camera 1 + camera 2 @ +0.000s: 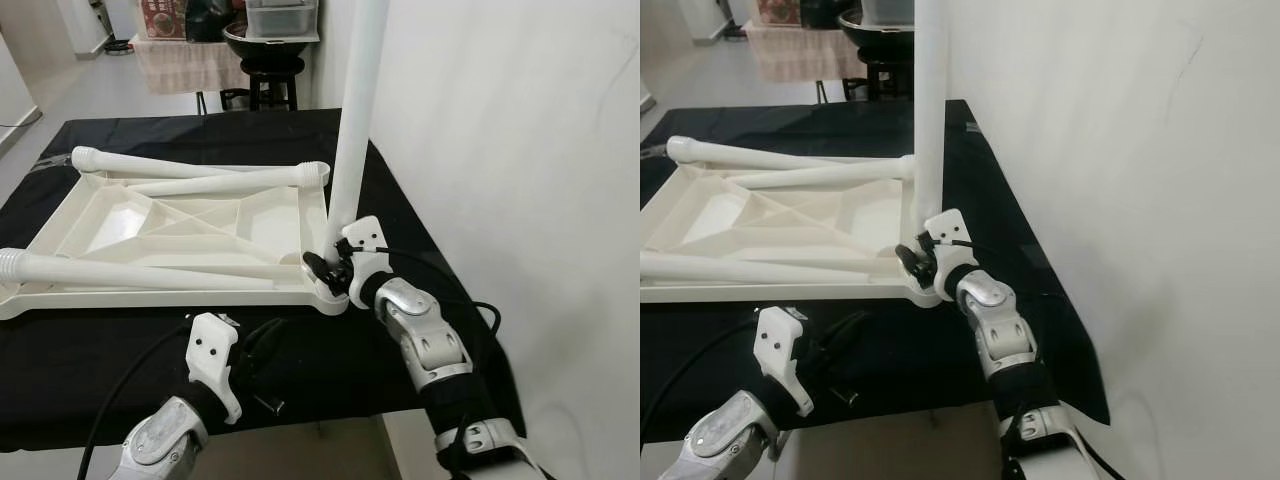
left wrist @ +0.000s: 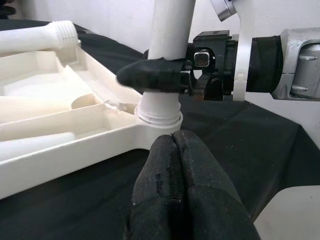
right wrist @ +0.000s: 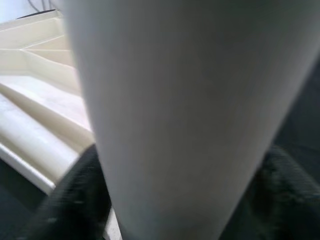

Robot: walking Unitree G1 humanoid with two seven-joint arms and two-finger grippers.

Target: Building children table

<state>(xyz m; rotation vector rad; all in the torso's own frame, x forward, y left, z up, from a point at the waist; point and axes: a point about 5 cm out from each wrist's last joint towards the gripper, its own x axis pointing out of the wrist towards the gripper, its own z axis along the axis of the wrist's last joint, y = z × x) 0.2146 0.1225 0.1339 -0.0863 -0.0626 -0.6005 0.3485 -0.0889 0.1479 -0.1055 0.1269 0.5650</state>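
Observation:
A white plastic tabletop (image 1: 120, 225) lies upside down on the black cloth. One white leg (image 1: 355, 110) stands upright in the tabletop's near right corner socket (image 2: 159, 119). My right gripper (image 1: 328, 268) is shut on this upright leg just above the socket; its black fingers (image 2: 152, 76) wrap the tube. Three more legs lie loose across the tabletop, one along the near rim (image 1: 130, 272). My left gripper (image 1: 258, 352) hovers low over the cloth in front of that corner, fingers (image 2: 182, 190) pressed together and holding nothing.
The black-draped table (image 1: 200, 135) ends close to a white wall (image 1: 520, 150) on the right. Its near edge runs just under my left arm. Behind the table stand a dark stool with a bowl (image 1: 266, 50) and a cloth-covered side table (image 1: 185, 62).

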